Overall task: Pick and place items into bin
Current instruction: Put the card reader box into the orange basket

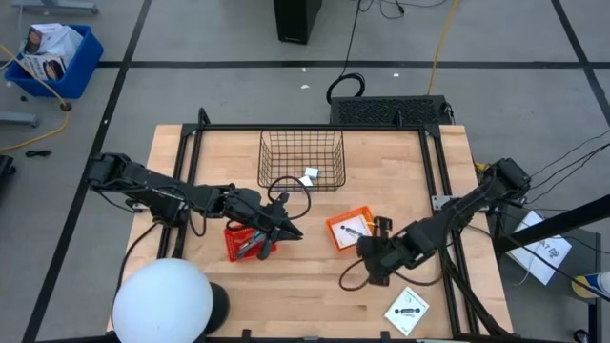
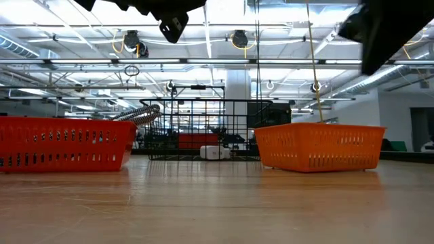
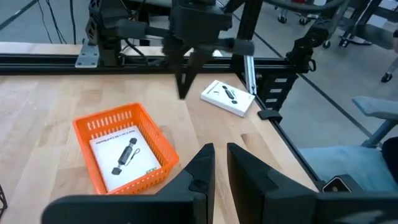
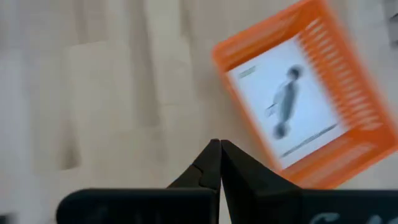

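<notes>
An orange bin [image 1: 351, 229] near the table's middle holds a white card with a black part [image 3: 124, 155], lying flat on its floor. A second card [image 1: 408, 310] lies flat on the table at the near right. A red bin [image 1: 250, 240] holds the grey metal tool [image 1: 257, 244], whose handles stick out over its rim [image 2: 139, 114]. A white cube [image 1: 310, 176] sits in the black wire bin [image 1: 301, 159]. My left gripper [image 3: 221, 163] hovers over the red bin's right side, narrowly open, nothing in it. My right gripper [image 4: 219, 149] hangs shut and empty above the table, just near of the orange bin.
A white dome lamp [image 1: 162, 300] stands at the table's near left corner. A black frame rail [image 1: 434, 191] runs along the right side. Bare wood lies between the orange bin and the loose card.
</notes>
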Robot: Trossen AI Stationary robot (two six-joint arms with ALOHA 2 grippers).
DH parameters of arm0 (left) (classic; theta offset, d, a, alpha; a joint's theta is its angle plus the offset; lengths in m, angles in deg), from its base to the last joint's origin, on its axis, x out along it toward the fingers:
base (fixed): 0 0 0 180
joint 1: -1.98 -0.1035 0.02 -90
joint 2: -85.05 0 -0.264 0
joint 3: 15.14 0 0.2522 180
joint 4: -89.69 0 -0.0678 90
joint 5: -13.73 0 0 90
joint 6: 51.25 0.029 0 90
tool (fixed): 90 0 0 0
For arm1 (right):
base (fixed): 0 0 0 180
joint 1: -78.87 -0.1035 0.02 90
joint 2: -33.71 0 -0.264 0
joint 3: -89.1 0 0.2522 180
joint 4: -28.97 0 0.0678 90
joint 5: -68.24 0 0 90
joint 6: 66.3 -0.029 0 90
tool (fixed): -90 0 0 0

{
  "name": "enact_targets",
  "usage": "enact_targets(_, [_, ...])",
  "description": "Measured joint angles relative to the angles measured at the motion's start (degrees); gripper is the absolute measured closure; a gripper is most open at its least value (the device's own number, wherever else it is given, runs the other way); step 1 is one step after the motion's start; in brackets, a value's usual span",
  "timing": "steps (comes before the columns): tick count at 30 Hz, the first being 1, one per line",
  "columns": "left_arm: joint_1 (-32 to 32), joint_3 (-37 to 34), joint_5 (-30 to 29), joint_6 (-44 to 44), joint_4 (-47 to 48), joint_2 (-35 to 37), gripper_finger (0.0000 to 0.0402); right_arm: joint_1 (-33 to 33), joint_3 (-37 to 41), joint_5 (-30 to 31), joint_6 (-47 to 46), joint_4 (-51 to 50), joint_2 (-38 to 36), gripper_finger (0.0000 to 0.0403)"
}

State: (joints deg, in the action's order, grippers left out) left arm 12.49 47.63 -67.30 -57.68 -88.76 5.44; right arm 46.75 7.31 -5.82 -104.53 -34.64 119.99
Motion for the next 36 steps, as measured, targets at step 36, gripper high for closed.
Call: enact_targets(36, [0.0,0.0,0.6,-3.1,-11.1,-5.8,0.0355,-21.7,22.7,-23.7,-58.0,29.4,0.1,0.0403])
